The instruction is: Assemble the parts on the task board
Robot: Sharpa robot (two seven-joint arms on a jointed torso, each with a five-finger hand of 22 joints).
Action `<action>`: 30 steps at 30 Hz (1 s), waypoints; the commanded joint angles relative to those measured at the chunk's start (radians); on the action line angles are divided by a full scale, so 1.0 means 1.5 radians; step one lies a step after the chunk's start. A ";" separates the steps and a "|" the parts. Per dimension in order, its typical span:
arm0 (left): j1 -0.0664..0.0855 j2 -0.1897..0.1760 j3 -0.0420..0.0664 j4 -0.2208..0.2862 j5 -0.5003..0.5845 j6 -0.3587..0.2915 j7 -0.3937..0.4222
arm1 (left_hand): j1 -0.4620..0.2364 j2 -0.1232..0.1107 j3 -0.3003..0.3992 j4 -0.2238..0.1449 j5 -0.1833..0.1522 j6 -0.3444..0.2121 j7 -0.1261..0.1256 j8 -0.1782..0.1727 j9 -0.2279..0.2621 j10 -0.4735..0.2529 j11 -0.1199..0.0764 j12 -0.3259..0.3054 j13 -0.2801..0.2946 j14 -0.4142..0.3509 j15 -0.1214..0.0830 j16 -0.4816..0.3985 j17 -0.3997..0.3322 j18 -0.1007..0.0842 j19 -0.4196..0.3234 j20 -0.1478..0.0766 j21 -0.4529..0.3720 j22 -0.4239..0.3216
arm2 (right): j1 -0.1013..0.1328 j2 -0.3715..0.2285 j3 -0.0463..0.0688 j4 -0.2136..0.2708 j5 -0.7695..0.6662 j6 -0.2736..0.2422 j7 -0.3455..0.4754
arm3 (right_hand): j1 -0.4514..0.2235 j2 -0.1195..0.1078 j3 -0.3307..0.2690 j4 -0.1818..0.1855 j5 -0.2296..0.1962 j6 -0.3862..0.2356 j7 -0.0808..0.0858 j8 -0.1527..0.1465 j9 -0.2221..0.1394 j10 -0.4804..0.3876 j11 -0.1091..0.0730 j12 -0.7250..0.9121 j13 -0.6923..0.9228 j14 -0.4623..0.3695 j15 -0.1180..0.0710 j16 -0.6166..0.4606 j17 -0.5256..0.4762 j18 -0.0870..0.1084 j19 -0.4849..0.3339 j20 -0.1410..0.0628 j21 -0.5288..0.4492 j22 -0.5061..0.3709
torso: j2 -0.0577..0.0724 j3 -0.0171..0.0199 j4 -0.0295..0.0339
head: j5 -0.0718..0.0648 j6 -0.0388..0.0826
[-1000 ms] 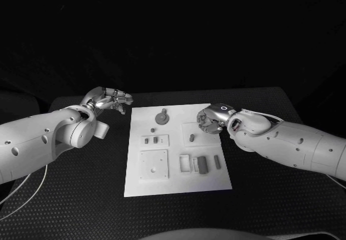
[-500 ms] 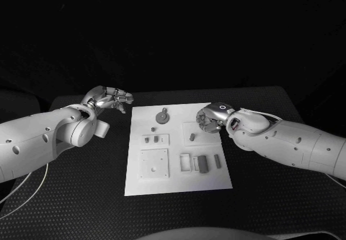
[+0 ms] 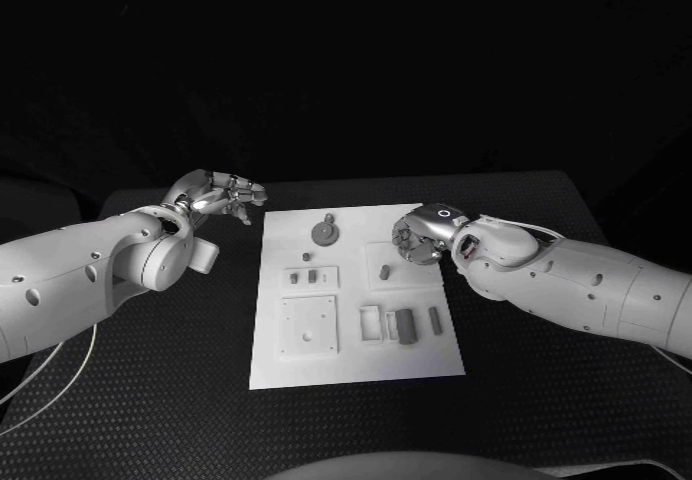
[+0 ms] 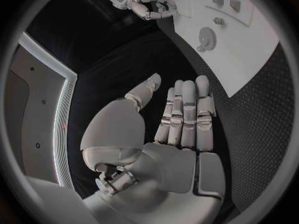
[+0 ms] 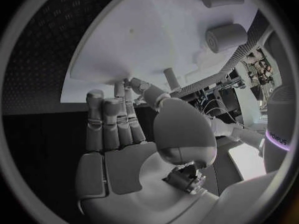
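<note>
Task board (image 3: 310, 370) lies flat at mid-table (image 3: 548, 410), between the two arms. Left hand (image 3: 219, 196) hovers off the board's far left corner, fingers extended side by side, thumb apart, holding nothing. Right hand (image 3: 420, 237) hangs over the board's far right part, fingers curled in toward the thumb, also empty. Parts: a round disc (image 3: 326, 234) at the far end, small pegs (image 3: 303, 280) in a recessed block, one peg (image 3: 385, 271) near the right hand, bars (image 3: 405, 326) in slots toward the near edge. Judged stage: early; no part is held, and how many are already seated cannot be told. No legible writing appears on the board.
</note>
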 commanded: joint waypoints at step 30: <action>0.000 -0.001 0.000 -0.001 0.000 0.020 -0.003 | 0.000 0.003 -0.006 0.000 -0.002 -0.007 0.002 0.001 -0.001 -0.008 0.001 -0.006 0.005 0.007 0.002 -0.001 0.003 0.014 0.008 -0.004 -0.005 -0.001 | -0.005 0.005 -0.006 0.002 -0.068 0.009 -0.015 | 0.043 0.026 0.010 -0.005 0.002 0.044 -0.014 0.016 0.008 0.040 -0.013 -0.010 0.030 0.019 -0.018 -0.005 0.002 0.042 0.011 -0.011 0.007 0.011 | 0.000 -0.0002 0.0004 | -0.003 -0.005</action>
